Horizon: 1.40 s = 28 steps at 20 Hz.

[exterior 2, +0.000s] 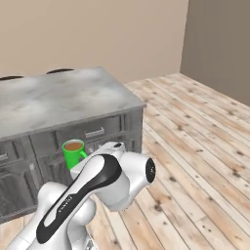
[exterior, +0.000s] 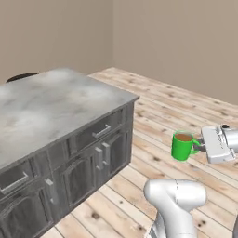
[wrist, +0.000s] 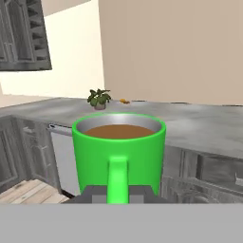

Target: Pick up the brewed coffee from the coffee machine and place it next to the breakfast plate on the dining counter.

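My gripper (exterior: pixel 198 147) is shut on the side handle of the bright green mug (exterior: pixel 182 146), which hangs upright in the air with brown coffee at its top. In the hand view the mug (wrist: pixel 118 152) sits close in front, its handle between my fingertips (wrist: pixel 95 193). The mug (exterior 2: pixel 73 152) hovers beside the drawer front of the grey marble dining counter (exterior 2: pixel 58 97), below its top. Far along the counter (wrist: pixel 204 124) lies a small orange food piece (wrist: pixel 124 101); the plate under it is too small to make out. The coffee machine is out of view.
A potted green plant (wrist: pixel 98 98) stands on the counter beside the orange piece. Dark stool tops (exterior 2: pixel 58 71) peek over the counter's far edge. The island's drawers and cabinet doors (exterior: pixel 100 153) face me. Open wooden floor (exterior: pixel 186 107) stretches to the right.
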Tool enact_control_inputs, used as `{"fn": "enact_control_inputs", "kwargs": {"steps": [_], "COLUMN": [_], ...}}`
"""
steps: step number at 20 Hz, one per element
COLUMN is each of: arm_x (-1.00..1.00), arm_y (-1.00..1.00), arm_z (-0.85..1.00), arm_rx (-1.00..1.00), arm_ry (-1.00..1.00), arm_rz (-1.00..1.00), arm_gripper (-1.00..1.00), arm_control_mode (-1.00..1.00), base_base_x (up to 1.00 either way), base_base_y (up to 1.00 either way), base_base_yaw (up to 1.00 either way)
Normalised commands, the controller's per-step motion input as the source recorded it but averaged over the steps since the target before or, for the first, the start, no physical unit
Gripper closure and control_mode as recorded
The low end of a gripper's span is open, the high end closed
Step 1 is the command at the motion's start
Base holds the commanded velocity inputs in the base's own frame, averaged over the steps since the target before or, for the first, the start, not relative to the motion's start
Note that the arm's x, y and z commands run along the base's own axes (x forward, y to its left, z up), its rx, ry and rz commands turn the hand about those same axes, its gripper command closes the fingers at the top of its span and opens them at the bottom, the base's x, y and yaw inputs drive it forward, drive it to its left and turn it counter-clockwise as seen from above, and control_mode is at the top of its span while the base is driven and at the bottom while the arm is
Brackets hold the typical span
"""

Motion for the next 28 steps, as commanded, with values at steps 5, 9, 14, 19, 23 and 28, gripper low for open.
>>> {"fn": "enact_control_inputs", "kwargs": {"steps": [5,9,14,19,23,28], "arm_x": [0.0,0.0,0.0,0.0,0.0,0.0], "arm_y": [0.0,0.0,0.0,0.0,0.0,0.0], "arm_z": [0.0,0.0,0.0,0.0,0.0,0.0], "arm_rx": [0.0,0.0,0.0,0.0,0.0,0.0], "arm_ry": [0.0,0.0,0.0,0.0,0.0,0.0], "arm_rz": [0.0,0.0,0.0,0.0,0.0,0.0], "arm_gripper": [1.0,1.0,1.0,1.0,1.0,1.0], "arm_control_mode": [1.0,1.0,1.0,1.0,1.0,1.0], "base_base_x": [1.0,1.0,1.0,1.0,1.0,1.0], "base_base_y": [-0.37,-0.33,-0.37,-0.22,-0.14,-0.28], "base_base_yaw": [-0.26,-0.25,-0.24,-0.15,-0.01,0.07]}}
